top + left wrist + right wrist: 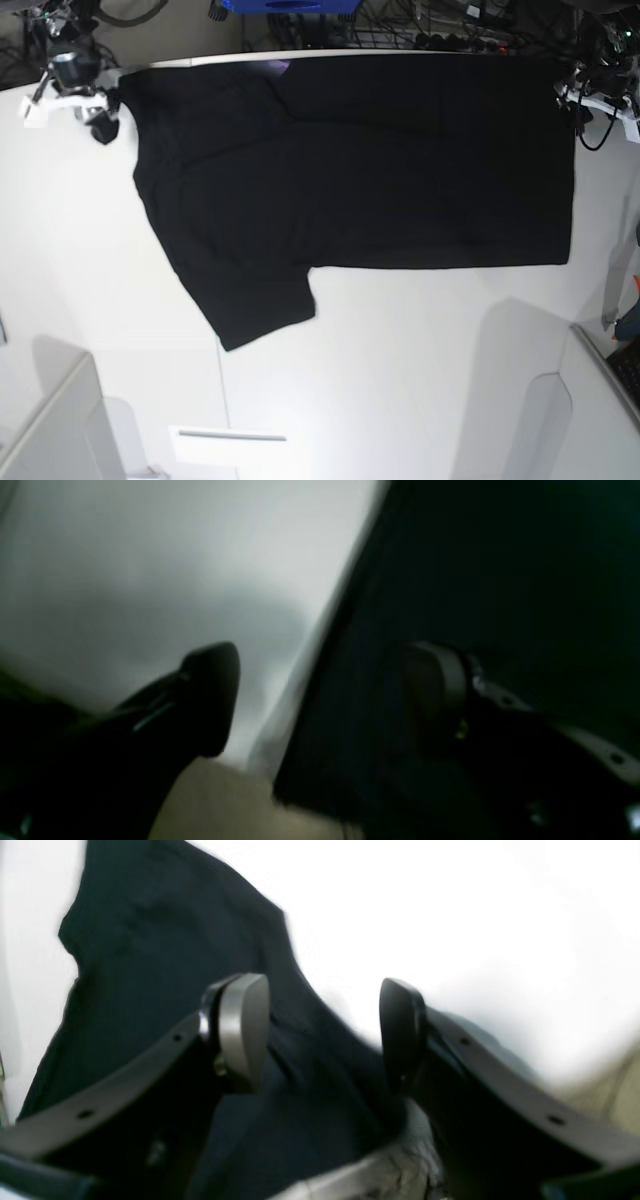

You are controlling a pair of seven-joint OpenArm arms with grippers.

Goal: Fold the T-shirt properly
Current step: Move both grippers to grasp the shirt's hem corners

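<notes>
The black T-shirt (380,170) lies flat on the white table (400,350), plain side up, with one sleeve (260,305) pointing toward the front left. A sliver of purple print (281,67) peeks out at its far edge. My right gripper (105,125) is at the shirt's far-left corner. In the right wrist view it (322,1032) is open and straddles the shirt's edge (165,965). My left gripper (572,100) is at the far-right corner. In the left wrist view it (325,695) is open, one finger over the table and one over the shirt (500,570).
Cables and a blue object (290,6) lie beyond the table's far edge. Grey panels stand at the front left (50,430) and front right (600,400). A white strip (225,445) lies near the front edge.
</notes>
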